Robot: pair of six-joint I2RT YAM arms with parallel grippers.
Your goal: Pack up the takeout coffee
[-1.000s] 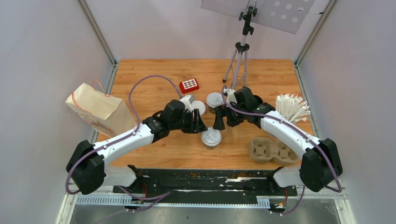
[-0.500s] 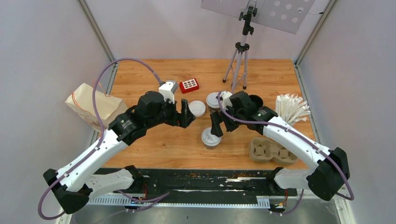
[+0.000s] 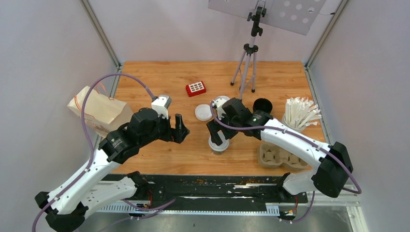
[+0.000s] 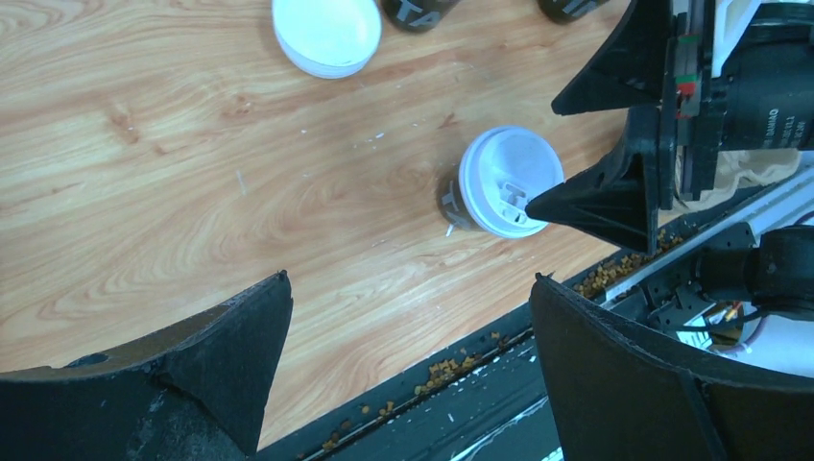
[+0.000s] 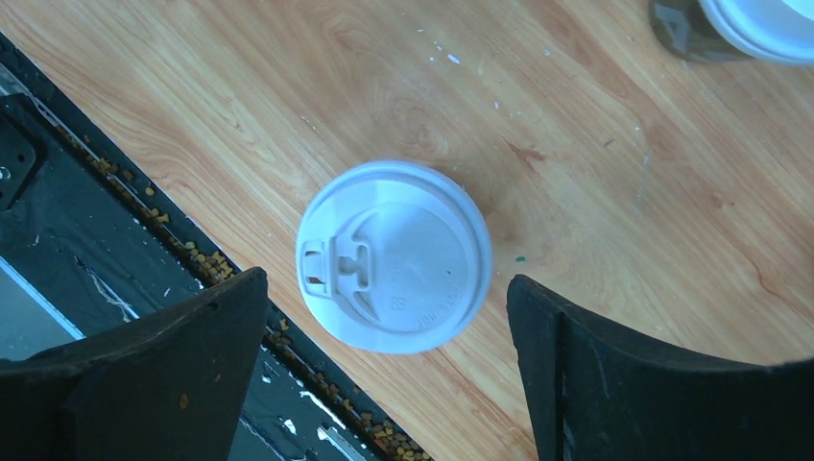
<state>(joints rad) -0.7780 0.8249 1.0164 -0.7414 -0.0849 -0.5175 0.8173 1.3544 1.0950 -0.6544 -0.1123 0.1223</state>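
One lidded cup [image 5: 394,254], beneath right claw [image 5: 386,279]

Two white arms bend inward toward each other. Left gripper [image 3: 181,129] points right, jaws spread wide. Right gripper [image 3: 218,134] points down at a slant, jaws spread wide, gripping nothing.

Smooth plastic lid [image 5: 394,254], wood-grain table [image 5: 595,144]
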